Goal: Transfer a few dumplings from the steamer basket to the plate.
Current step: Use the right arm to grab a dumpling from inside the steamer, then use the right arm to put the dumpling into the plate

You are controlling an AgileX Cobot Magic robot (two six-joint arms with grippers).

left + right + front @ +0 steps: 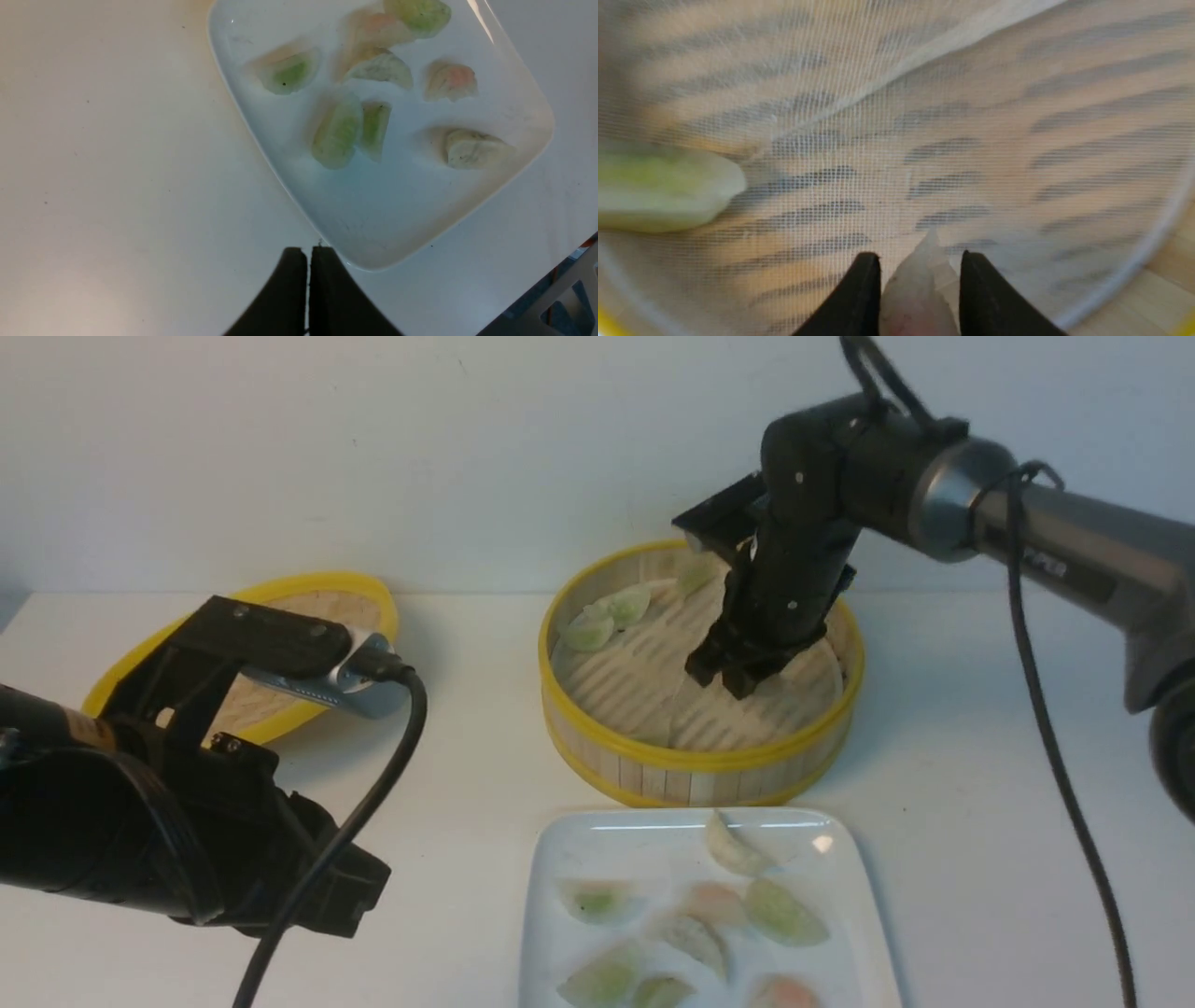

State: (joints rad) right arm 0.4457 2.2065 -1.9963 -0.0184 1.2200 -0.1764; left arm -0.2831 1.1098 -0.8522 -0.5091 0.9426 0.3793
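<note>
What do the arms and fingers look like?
Right arm: black wrist, grey tubular link with faint dark lettering, loose black cable. Left arm: black, with a black cable plugged into a silver camera module. Fingers: black, tapering to narrow tips, on both arms.

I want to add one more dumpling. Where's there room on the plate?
Bare: the plate's back-left corner, between its rim and the green dumpling; also the corner by the left gripper, beside the green pair. The middle is crowded.
</note>
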